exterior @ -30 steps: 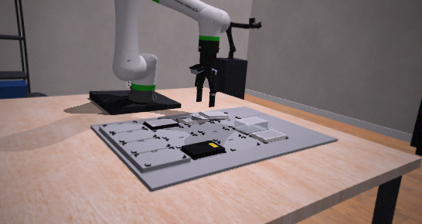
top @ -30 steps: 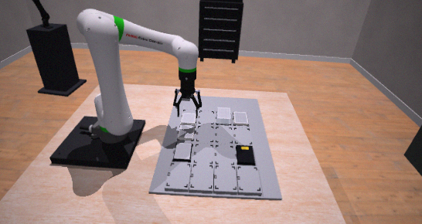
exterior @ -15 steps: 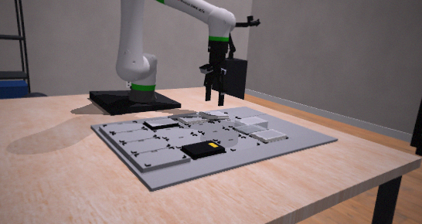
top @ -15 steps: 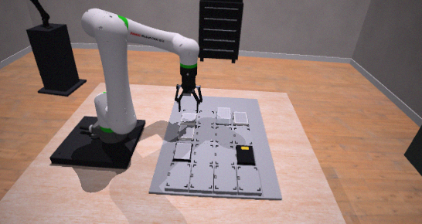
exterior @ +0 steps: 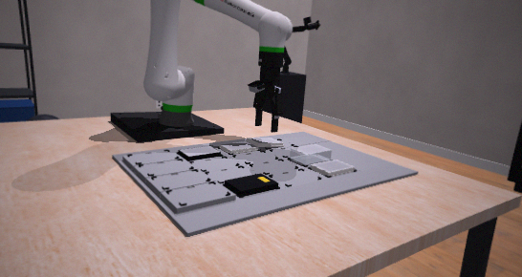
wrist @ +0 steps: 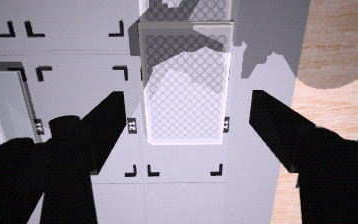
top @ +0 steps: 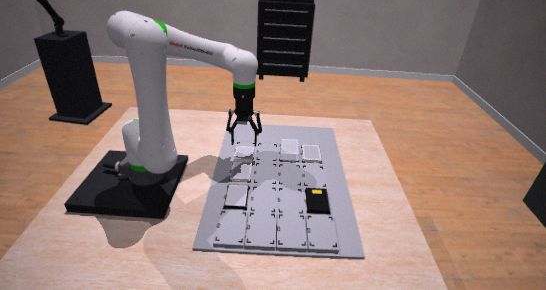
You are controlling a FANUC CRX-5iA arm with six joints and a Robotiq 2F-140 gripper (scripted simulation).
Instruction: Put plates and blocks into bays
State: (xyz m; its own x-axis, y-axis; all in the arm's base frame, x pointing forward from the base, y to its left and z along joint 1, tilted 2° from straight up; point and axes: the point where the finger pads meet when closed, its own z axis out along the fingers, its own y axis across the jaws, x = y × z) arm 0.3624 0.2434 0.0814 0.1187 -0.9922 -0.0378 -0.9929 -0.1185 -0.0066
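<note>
My gripper [top: 244, 142] [exterior: 267, 128] [wrist: 187, 107] is open above a clear 96-well plate [top: 244, 153] [exterior: 268, 142] [wrist: 185, 100]. This plate is tilted, shifted from bay 11 towards bay 12, its raised end on the edge of the plate in bay 12 [top: 242, 172] [exterior: 236, 148] [wrist: 207, 12]. Its cut corner is at the back left. A light-topped plate [top: 236, 195] [exterior: 199, 151] with a dark lower edge lies in bay 13. A tall clear block [top: 289, 149] [exterior: 311, 155] stands at bay 31. A pale plate [top: 311, 153] [exterior: 333, 166] lies at bay 41, a black plate-shaped item [top: 317, 202] [exterior: 250, 185] with a yellow patch at bay 43.
The grey deck [top: 347, 217] [exterior: 191, 225] carries black corner pieces around its bays. Column 4's raised floors [top: 292, 232] [exterior: 203, 198] run along one side. The tall block stands to one side of the fingers. The arm's black base [top: 120, 204] [exterior: 139, 132] stands before row 1.
</note>
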